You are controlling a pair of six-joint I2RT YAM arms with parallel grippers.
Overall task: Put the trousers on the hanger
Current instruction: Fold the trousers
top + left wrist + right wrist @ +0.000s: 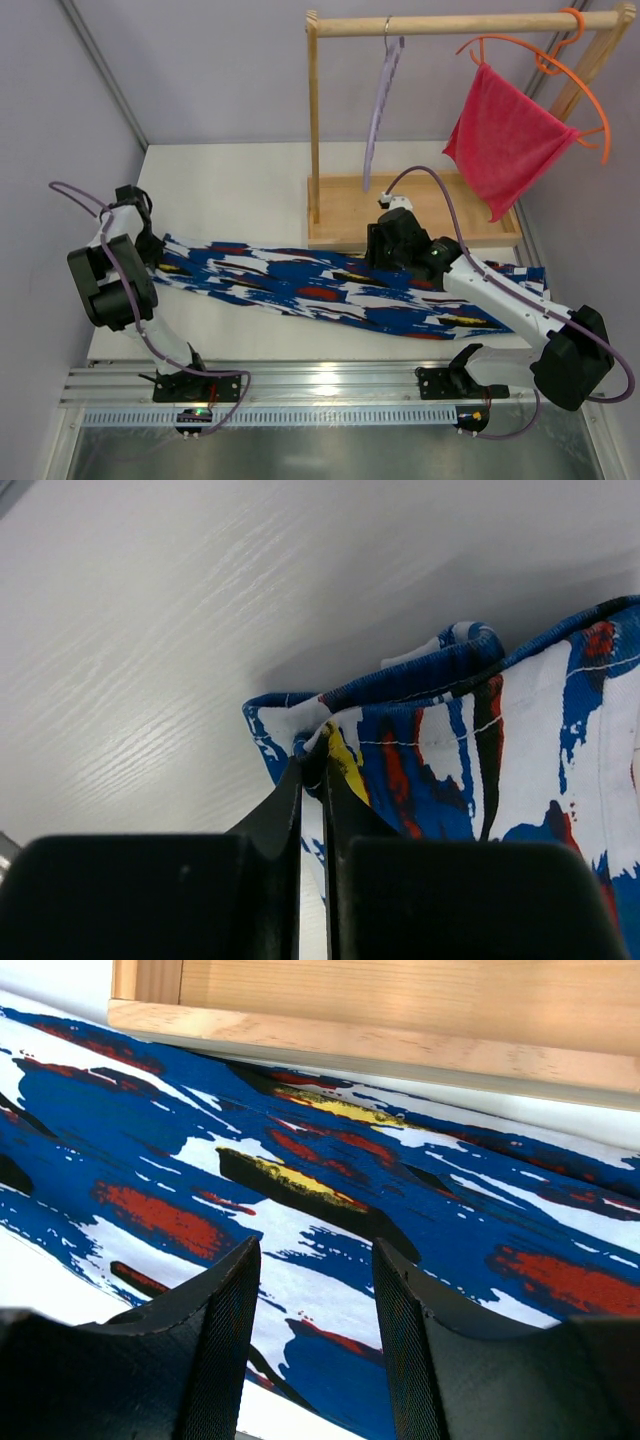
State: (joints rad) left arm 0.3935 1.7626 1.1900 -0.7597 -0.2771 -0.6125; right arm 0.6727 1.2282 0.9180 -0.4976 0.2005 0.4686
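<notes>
The trousers [330, 290], blue with white, red, black and yellow patches, lie stretched flat across the table from left to right. My left gripper [150, 245] is at their left end, shut on the cloth's edge [325, 755]. My right gripper [385, 245] hovers over their middle by the wooden base, open, with only fabric [320, 1280] showing between its fingers [235, 1300]. The pale lavender hanger [380, 105] hangs by its metal hook from the wooden rail [450, 22], edge-on, empty.
A wooden rack with a flat base [350, 215] stands at the back right. An orange hanger [575, 70] on the rail's right end carries a pink-red cloth [505, 140]. The white table's [150, 630] front edge meets a metal rail [320, 385].
</notes>
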